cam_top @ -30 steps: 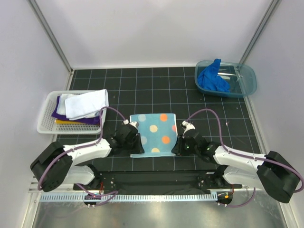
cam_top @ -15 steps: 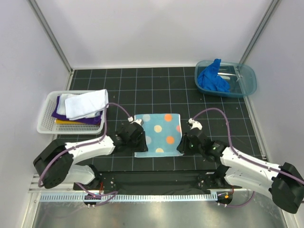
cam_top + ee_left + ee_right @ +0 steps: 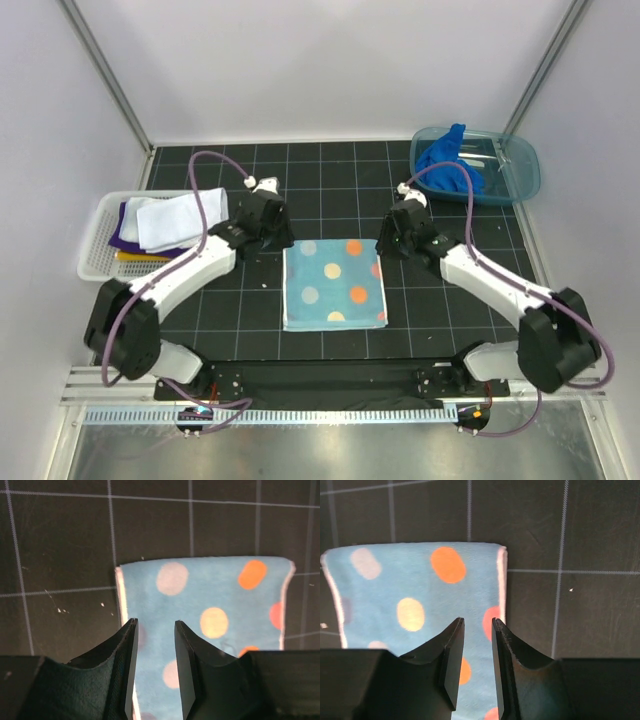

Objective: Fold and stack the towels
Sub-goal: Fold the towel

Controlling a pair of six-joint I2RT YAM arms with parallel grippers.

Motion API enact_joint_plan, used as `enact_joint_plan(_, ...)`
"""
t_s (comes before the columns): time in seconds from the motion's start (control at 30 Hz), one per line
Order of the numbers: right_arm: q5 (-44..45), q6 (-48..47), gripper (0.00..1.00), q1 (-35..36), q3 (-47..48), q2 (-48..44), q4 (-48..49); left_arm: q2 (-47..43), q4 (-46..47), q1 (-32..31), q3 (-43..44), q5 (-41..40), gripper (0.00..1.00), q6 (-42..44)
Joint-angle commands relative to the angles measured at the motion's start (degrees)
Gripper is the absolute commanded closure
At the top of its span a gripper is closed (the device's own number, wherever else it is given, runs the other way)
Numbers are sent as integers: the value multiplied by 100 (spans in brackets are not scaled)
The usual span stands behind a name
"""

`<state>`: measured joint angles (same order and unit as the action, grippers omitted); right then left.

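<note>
Spotted towel [image 3: 334,283]: it lies flat and folded on the black grid mat [image 3: 330,180], light blue with orange, yellow and pale spots. Its far edge is between the two pairs of jaws, and the rest reaches nearer than both.
Left gripper [image 3: 154,625]: it is over the far left corner of the spotted towel. The jaws stand a little apart with nothing pinched, and through the gap the cloth shows below.
Right gripper [image 3: 477,622]: it is over the far right corner of the same towel. The jaws are parted by a narrow gap and hold nothing; the towel's right edge runs just right of the gap.
Basket [image 3: 95,262]: white mesh, well to the left of the left jaws. In it a white towel [image 3: 178,220] lies on a purple towel [image 3: 124,238] and a yellow towel [image 3: 135,256].
Tub [image 3: 520,180]: clear teal, beyond and to the right of the right jaws. A bright blue towel [image 3: 445,165] is bunched inside, partly over the rim.
</note>
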<state>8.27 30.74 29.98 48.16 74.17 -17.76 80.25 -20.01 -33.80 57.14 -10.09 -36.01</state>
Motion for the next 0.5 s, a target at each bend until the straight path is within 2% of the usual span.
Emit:
enact_joint_plan(0.0, -53, -569, 64, -150, 474, 604, 255, 535, -187, 154, 384, 59, 61, 682)
enact_joint_plan(0.23, 191, -780, 65, -273, 914, 1670, 343, 1764, -512, 216, 1070, -142, 58, 1061)
enact_joint_plan(0.47, 544, -754, 62, -352, 1125, 2321, 668, 2512, -574, 234, 1466, -432, 57, 1245)
